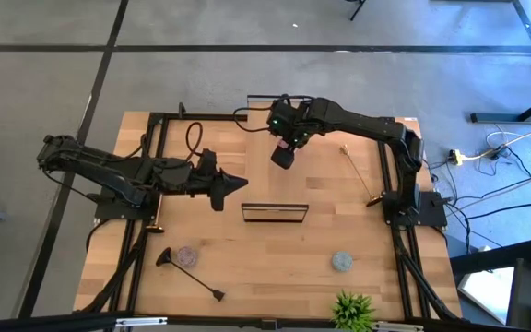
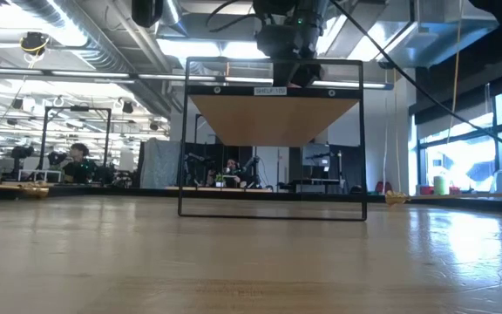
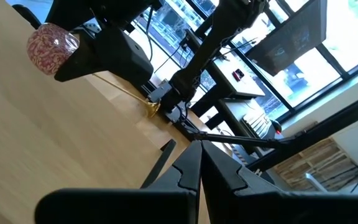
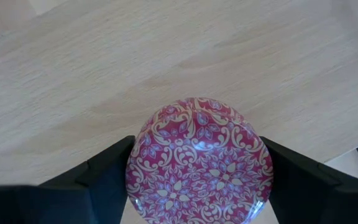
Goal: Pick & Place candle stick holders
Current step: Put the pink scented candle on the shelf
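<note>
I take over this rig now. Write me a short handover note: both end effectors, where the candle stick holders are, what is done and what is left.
Left end effector: shut, empty, above the table's left middle.
Right end effector: raised over the far middle, shut on a red patterned ball, not a holder.
Gold holder: lying flat, right side.
Black holder: lying flat, near left.
Second gold holder: not clearly seen.
Small shelf: centre, nothing on it.
Done: no holder is held.
Left: likely all holders.

Shelf frame (image 1: 275, 212) at table (image 1: 247, 267) ctr, 1 candlestick (image 1: 190, 270) front-left, 1 (image 1: 358, 174) right.
</note>
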`<act>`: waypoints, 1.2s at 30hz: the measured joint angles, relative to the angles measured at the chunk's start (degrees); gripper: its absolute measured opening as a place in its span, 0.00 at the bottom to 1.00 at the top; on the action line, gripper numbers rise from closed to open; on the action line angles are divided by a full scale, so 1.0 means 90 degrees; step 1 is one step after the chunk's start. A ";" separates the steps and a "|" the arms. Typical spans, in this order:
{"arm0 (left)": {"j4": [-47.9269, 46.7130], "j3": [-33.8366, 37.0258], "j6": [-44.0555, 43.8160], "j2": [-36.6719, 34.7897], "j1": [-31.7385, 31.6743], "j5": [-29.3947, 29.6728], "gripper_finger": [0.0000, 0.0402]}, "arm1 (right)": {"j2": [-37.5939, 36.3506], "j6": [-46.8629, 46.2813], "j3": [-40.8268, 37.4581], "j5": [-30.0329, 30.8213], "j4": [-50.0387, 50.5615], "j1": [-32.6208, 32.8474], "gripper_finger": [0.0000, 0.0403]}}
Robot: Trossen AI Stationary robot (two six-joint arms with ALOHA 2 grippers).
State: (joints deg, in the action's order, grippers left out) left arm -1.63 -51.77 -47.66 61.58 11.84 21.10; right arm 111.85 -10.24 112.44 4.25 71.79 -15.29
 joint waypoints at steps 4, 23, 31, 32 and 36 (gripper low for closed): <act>0.0002 -0.0001 0.0044 0.0000 0.0000 0.0027 0.01 | 0.0000 -0.0003 0.0000 -0.0031 0.0002 0.0000 0.75; 0.0000 -0.0002 0.0051 0.0002 0.0000 0.0027 0.01 | 0.0230 0.0024 0.0000 -0.0108 0.0154 0.0082 0.75; -0.0002 -0.0002 0.0052 0.0002 0.0000 0.0027 0.01 | 0.0252 0.0049 0.0000 -0.0056 -0.0008 0.0172 0.76; 0.0000 -0.0002 0.0053 0.0002 0.0000 0.0027 0.01 | 0.0271 0.0051 0.0000 -0.0085 -0.0015 0.0170 0.77; -0.0002 -0.0002 0.0052 0.0002 0.0000 0.0021 0.01 | 0.0281 0.0061 -0.0002 -0.0066 -0.0064 0.0176 0.80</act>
State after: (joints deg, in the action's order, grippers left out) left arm -1.65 -51.79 -47.19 61.60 11.84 21.29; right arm 114.38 -9.69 112.42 3.66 71.21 -13.70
